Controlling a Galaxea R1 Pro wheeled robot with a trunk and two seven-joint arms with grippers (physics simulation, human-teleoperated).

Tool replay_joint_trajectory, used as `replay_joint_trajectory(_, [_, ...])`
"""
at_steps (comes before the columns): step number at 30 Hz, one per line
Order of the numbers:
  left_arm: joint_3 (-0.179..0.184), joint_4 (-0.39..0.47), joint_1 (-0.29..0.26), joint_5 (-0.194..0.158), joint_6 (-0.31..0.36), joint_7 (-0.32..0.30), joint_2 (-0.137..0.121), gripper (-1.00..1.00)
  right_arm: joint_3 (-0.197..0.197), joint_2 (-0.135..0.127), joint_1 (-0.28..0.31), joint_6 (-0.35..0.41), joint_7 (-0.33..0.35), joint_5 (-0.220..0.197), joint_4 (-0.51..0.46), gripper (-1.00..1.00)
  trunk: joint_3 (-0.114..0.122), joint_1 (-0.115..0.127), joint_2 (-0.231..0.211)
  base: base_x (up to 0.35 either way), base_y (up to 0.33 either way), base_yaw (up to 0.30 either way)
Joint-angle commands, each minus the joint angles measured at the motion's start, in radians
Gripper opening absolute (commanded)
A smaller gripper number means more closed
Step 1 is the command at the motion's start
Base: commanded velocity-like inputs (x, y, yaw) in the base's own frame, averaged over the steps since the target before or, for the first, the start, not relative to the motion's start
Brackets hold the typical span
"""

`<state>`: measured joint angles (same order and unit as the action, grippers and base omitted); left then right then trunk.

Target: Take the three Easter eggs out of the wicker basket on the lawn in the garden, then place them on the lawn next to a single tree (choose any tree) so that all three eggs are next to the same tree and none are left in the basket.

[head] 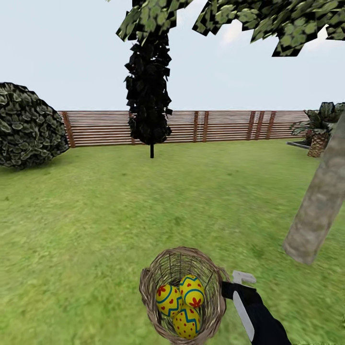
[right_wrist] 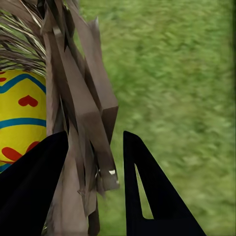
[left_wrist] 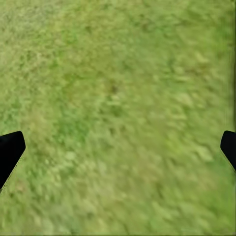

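On the lawn, near the tree, the right pincer seemingly clamps the wicker basket rim, carrying three Easter eggs treeward; left pincer spread apart.

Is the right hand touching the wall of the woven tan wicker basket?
Touching. In the right wrist view, the right hand has one black finger on each side of the woven tan wicker basket wall, closed against it.

Dark cypress-like tree, round shrub, potted broad-leaved plant along slatted fence.
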<state>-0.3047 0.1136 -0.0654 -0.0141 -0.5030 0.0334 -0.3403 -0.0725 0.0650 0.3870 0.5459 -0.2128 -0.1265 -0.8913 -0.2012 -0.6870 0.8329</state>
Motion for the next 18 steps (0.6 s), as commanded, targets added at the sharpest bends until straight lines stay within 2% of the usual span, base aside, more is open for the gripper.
replay_joint_trajectory(1, [0.003, -0.001, -0.001, -0.001, -0.003, 0.003, 0.000, 1.00, -0.001, 0.001, 0.001, 0.002, -0.007, -0.015, -0.002, -1.00, -0.001, -0.001, 0.001, 0.274, 0.208, -0.286])
replay_joint_trajectory(11, [0.003, -0.001, -0.001, -0.001, -0.003, 0.003, 0.000, 1.00, -0.001, 0.002, 0.001, 0.002, -0.007, -0.015, -0.001, -1.00, -0.001, -0.001, 0.001, 0.270, 0.224, -0.276])
replay_joint_trajectory(14, [0.004, -0.001, -0.001, -0.001, -0.003, 0.003, 0.000, 1.00, 0.000, 0.003, 0.001, 0.002, -0.007, -0.015, -0.002, -1.00, -0.001, -0.001, 0.001, 0.267, 0.230, -0.068])
replay_joint_trajectory(18, [0.004, -0.002, -0.001, -0.001, -0.003, 0.003, 0.000, 1.00, -0.003, 0.018, 0.001, 0.002, -0.007, -0.015, -0.002, -1.00, -0.005, -0.001, 0.001, 0.267, 0.230, -0.011])
